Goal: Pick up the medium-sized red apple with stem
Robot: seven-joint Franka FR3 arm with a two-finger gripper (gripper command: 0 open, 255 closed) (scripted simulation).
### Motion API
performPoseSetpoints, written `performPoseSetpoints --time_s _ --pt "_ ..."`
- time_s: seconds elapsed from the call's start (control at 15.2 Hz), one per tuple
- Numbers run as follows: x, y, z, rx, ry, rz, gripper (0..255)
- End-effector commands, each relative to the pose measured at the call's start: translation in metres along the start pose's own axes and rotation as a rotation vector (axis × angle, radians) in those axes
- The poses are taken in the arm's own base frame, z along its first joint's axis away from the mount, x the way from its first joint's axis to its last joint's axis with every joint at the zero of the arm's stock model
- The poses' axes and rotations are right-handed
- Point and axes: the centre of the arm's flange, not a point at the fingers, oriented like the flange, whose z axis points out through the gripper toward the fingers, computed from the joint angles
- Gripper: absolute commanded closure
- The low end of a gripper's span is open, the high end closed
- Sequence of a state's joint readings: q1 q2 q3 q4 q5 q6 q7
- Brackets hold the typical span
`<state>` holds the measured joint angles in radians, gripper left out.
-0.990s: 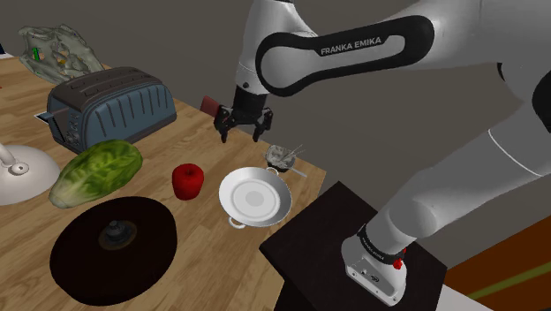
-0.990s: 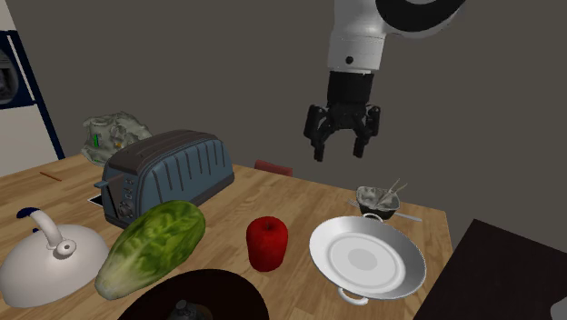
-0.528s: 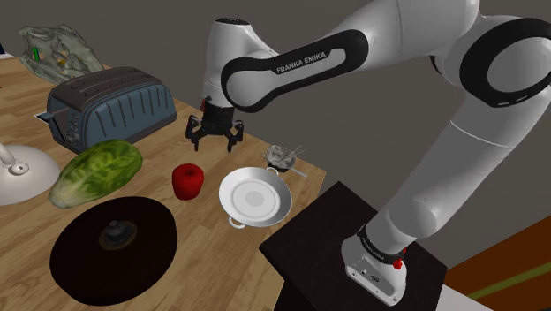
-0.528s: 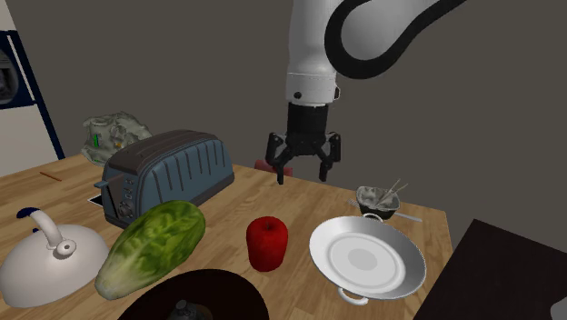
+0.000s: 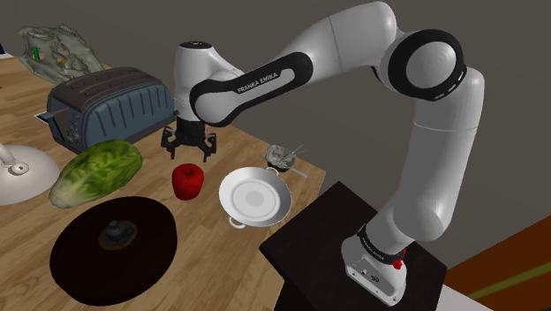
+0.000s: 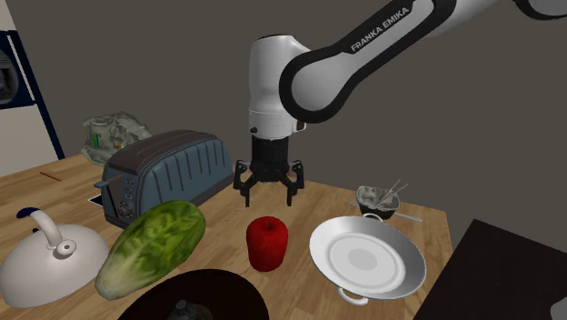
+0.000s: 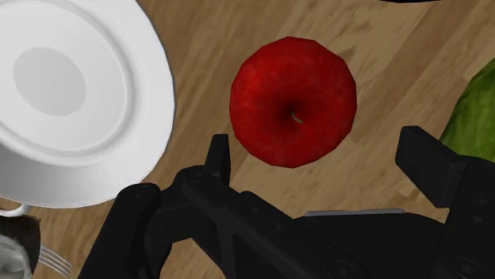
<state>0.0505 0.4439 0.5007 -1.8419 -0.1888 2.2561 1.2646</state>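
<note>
The red apple (image 5: 187, 180) (image 6: 267, 243) (image 7: 293, 100) with a small stem sits upright on the wooden table (image 5: 212, 141), between a green lettuce head and a white plate. My black gripper (image 5: 188, 148) (image 6: 268, 185) (image 7: 317, 158) hangs open a little above the apple, pointing down, nothing between its fingers. In the wrist view the apple lies just ahead of the spread fingertips, its stem dimple facing the camera.
White plate (image 5: 255, 196) (image 6: 366, 258) (image 7: 71, 95) beside the apple. Lettuce (image 5: 95, 171) (image 6: 151, 245) on its other side. Grey-blue toaster (image 5: 109, 105) behind. Dark round tray (image 5: 115, 250) in front. Small bowl with utensils (image 5: 282, 157), white kettle (image 6: 50, 257), crumpled bag (image 5: 55, 49). Stand (image 5: 353, 256).
The arm has swung toward the shoulder view's left and lowered, bringing the open gripper from near the small bowl to just above the apple. The apple has not moved.
</note>
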Motion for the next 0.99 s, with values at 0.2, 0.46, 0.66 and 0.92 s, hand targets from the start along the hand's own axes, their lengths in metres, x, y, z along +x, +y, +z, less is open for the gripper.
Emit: performPoseSetpoints --time_s 0.2,0.46,0.66,0.92 --pt "0.003 -0.003 0.028 -0.001 0.000 0.010 0" --pt "0.003 -0.002 0.041 -0.001 0.000 0.010 0" --pt "0.004 -0.003 0.041 -0.001 0.000 0.010 255" --pt "0.004 -0.003 0.041 -0.001 0.000 0.010 255"
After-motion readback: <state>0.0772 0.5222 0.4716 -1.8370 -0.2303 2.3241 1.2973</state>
